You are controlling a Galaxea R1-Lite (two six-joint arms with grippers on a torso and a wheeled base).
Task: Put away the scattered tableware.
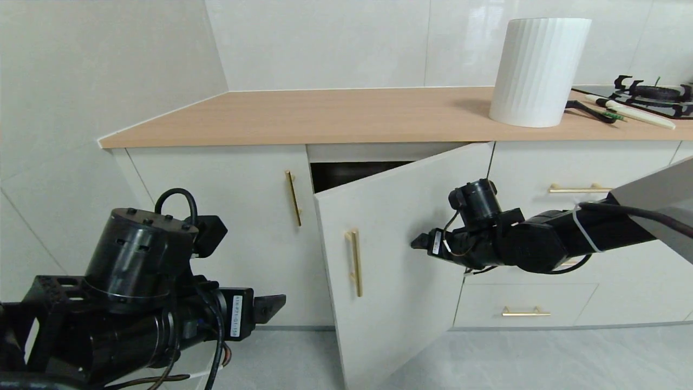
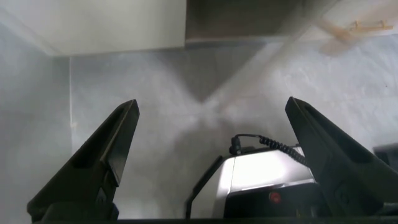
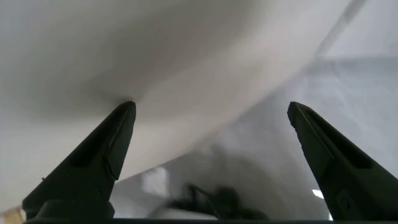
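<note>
Several utensils lie on the wooden counter at the far right: a cream-handled one (image 1: 639,115) and a black-handled one (image 1: 590,111). A tall white ribbed container (image 1: 538,70) stands beside them. Below the counter a white cabinet door (image 1: 400,244) hangs partly open, with a gold handle (image 1: 354,262). My right gripper (image 1: 419,242) is at the door's outer face, right of the handle, open and empty (image 3: 208,112); the door panel (image 3: 155,56) is close before it. My left gripper (image 1: 270,306) is low at the left, open and empty (image 2: 211,112), above the grey floor (image 2: 186,81).
A gas hob (image 1: 655,95) sits at the counter's far right. The closed left door has a gold handle (image 1: 293,197). Drawers with gold handles (image 1: 525,312) lie right of the open door. The opening behind the door (image 1: 352,173) is dark.
</note>
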